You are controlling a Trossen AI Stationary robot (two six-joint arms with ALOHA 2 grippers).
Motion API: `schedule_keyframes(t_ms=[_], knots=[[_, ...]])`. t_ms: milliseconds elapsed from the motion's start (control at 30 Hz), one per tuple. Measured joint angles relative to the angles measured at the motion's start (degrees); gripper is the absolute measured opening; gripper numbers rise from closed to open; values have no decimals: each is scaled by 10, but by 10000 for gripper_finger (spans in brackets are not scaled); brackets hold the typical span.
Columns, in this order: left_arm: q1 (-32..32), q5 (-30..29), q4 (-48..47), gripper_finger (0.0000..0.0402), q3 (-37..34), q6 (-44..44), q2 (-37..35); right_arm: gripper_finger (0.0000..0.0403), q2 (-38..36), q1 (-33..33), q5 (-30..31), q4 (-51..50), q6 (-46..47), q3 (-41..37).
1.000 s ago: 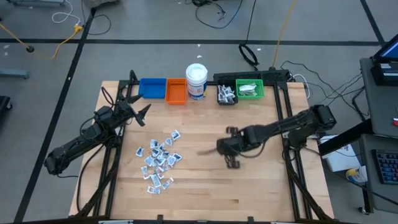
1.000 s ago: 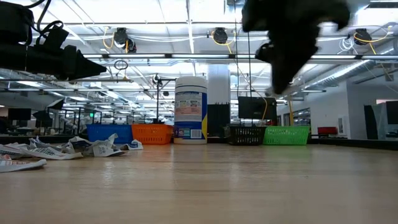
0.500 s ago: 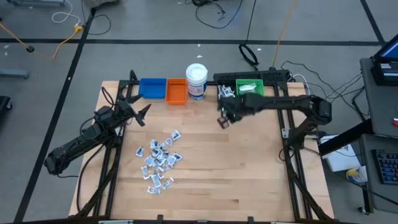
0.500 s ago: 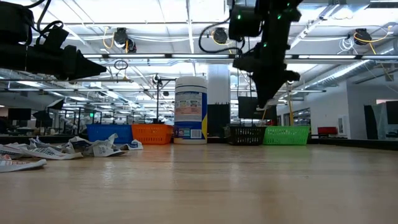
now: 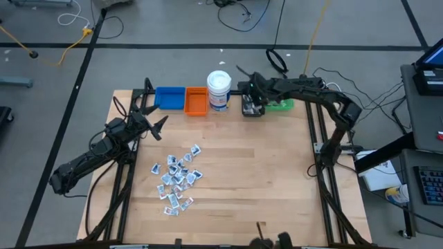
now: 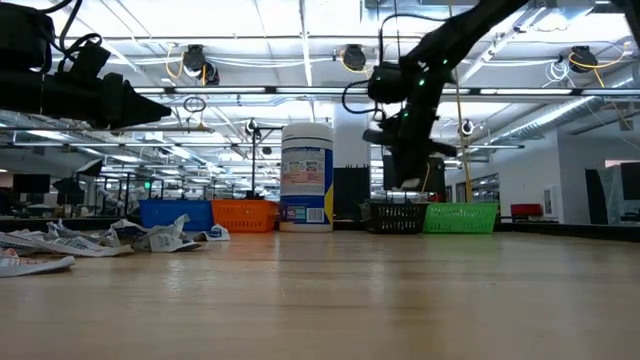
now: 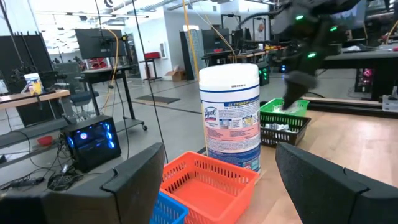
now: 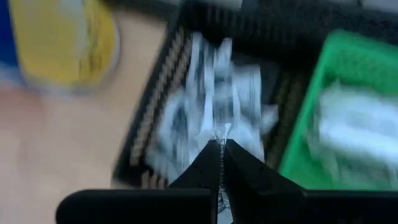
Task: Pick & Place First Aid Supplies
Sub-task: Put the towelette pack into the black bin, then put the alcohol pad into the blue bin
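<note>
Packet (image 8: 214,124) in right tool (image 8: 221,144)

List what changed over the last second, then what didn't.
The right pincer swung from mid-table back to the bin row and now hangs over the black bin, fingers together on a small packet. The left pincer, the packet pile and the white jar stayed put.

overhead and table-level cameras share the white jar (image 5: 219,90).
</note>
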Motion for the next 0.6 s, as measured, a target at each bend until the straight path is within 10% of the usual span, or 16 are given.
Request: schedule_keyframes(t_ms=[333, 600], knots=[[0, 0, 0, 310, 0, 0, 0, 15, 70, -35, -62, 58, -9, 30], [0, 0, 0, 310, 0, 0, 0, 151, 64, -35, -61, 54, -41, 28]])
